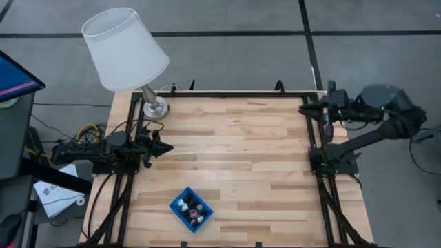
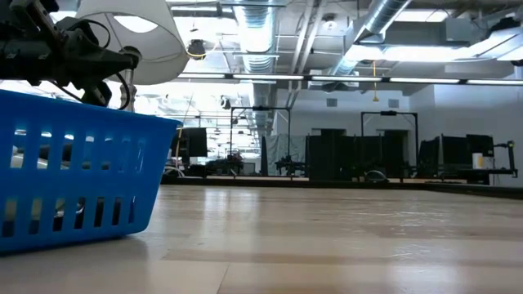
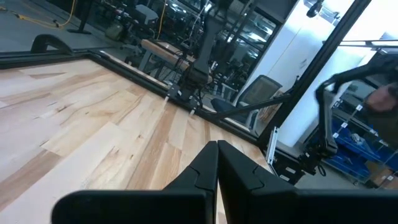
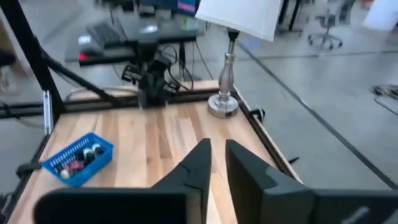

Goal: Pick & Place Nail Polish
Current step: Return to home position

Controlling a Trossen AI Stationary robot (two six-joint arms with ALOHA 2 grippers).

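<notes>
Several tiny nail polish bottles (image 1: 190, 206) with dark caps stand inside an oblong blue basket (image 1: 178, 214) near the table's front edge, left of centre. They also show in the right wrist view (image 4: 79, 160). In the low view the basket's slotted wall (image 2: 73, 175) hides them. My left gripper (image 1: 167, 146) hovers shut and empty at the table's left edge, pointing right. My right gripper (image 1: 304, 108) is at the far right corner, pointing left, its fingers (image 4: 200, 152) a narrow gap apart and empty.
A white-shaded lamp (image 1: 126, 48) stands on its metal base (image 1: 156, 107) at the table's far left corner, just beyond my left arm. A black frame (image 1: 227, 93) runs along the table's edges. Bare wood (image 1: 241, 158) lies between the two grippers.
</notes>
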